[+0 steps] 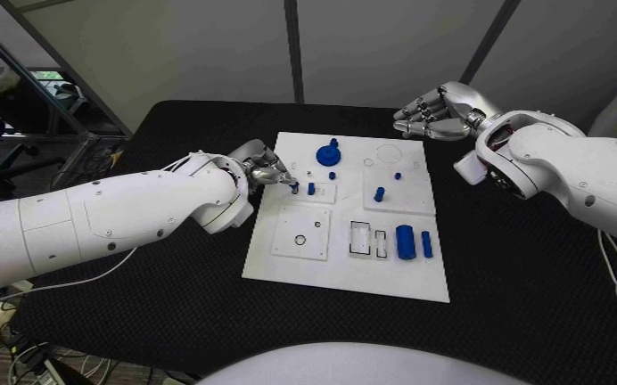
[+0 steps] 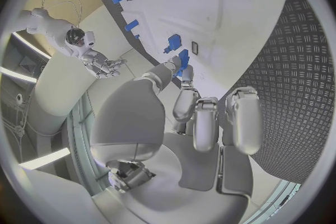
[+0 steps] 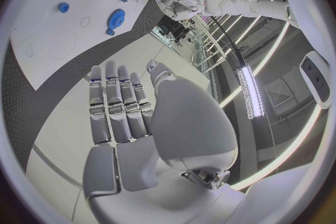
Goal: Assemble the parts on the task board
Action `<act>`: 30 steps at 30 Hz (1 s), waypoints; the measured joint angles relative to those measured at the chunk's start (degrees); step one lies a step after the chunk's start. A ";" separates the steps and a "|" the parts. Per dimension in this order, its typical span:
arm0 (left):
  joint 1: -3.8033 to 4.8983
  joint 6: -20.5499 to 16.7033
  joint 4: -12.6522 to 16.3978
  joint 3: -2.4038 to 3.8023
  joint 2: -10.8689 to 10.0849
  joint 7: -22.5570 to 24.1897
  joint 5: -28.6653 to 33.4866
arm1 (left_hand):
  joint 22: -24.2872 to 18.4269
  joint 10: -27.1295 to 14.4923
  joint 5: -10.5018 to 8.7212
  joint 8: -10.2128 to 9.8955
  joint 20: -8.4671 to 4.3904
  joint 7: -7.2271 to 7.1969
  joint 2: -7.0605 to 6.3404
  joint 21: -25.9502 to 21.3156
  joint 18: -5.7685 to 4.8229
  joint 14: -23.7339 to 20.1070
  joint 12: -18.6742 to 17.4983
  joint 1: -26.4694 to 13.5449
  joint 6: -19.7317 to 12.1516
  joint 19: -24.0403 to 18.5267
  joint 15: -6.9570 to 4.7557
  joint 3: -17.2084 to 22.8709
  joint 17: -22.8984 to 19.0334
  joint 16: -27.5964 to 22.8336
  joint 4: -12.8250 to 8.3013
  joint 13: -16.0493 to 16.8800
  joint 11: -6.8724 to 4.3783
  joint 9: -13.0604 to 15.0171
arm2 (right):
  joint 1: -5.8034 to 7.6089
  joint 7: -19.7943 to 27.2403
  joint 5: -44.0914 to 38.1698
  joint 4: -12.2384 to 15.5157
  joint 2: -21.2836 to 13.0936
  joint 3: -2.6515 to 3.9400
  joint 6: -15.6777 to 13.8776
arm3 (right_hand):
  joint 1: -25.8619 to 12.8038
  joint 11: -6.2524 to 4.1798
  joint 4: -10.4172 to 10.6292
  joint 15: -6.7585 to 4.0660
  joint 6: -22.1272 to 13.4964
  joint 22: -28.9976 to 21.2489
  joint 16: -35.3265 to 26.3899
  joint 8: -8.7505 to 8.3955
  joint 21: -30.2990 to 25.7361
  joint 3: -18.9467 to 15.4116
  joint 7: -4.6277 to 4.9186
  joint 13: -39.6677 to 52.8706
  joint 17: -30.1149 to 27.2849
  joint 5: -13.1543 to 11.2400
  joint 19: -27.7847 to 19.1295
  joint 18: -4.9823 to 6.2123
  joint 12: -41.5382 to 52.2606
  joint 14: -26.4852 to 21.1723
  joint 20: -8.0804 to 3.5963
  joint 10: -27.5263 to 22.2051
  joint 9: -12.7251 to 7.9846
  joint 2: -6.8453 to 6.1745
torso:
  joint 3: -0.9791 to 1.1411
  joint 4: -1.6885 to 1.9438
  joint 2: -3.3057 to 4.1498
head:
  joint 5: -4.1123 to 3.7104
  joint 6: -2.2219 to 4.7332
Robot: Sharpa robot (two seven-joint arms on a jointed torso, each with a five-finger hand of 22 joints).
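The task board [image 1: 315, 265] lies flat at the centre of the black worktop [image 1: 514, 269], carrying blue parts: a gear-shaped part [image 1: 329, 153] near its far edge, a small peg [image 1: 380, 194] standing near the middle, and a large cylinder [image 1: 405, 241] lying beside a smaller bar [image 1: 427, 243] toward its right side. The left hand [image 1: 267, 169] sits over the board's left edge, its fingertips [image 2: 183, 70] pinching a small blue part [image 1: 294, 187]. The right hand [image 1: 431, 116] hovers beyond the board's far right corner, well apart from it, fingers nearly straight and holding nothing.
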 measured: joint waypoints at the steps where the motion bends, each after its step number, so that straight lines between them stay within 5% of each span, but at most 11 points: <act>1: 0.00 -0.10 -0.17 -0.01 0.16 -0.07 -0.10 | 0.00 0.00 0.00 0.00 0.00 0.00 -0.01 0.00 0.00 0.00 0.00 -0.01 0.00 0.00 0.00 0.00 0.00 0.00 0.00 -0.07 0.00 0.00 | 0.00 0.00 0.00 0.01 0.01 0.00 0.00 | 0.00 0.00 0.00 0.00 0.00 0.00 0.00 0.00 0.00 0.00 0.00 0.00 0.00 0.00 0.00 0.00 0.00 0.00 0.00 0.00 0.00 0.00 | 0.00 0.00 0.00 | 0.01 -0.04; 30: -0.01 6.13 -3.72 -0.01 3.43 -2.56 -7.03 | 0.00 -0.04 -0.06 0.31 0.00 -0.20 -0.75 0.00 0.00 0.17 0.00 -1.81 -0.20 0.00 -0.17 1.99 0.00 0.00 2.00 -0.37 0.03 0.05 | 0.00 0.00 -0.35 0.08 0.13 0.00 0.00 | 0.00 0.00 0.00 0.00 0.00 0.00 0.00 0.00 0.01 0.00 0.00 0.00 0.01 0.00 0.00 0.00 0.00 0.00 0.00 0.00 0.00 0.00 | -0.02 -0.02 -0.02 | -0.23 -0.36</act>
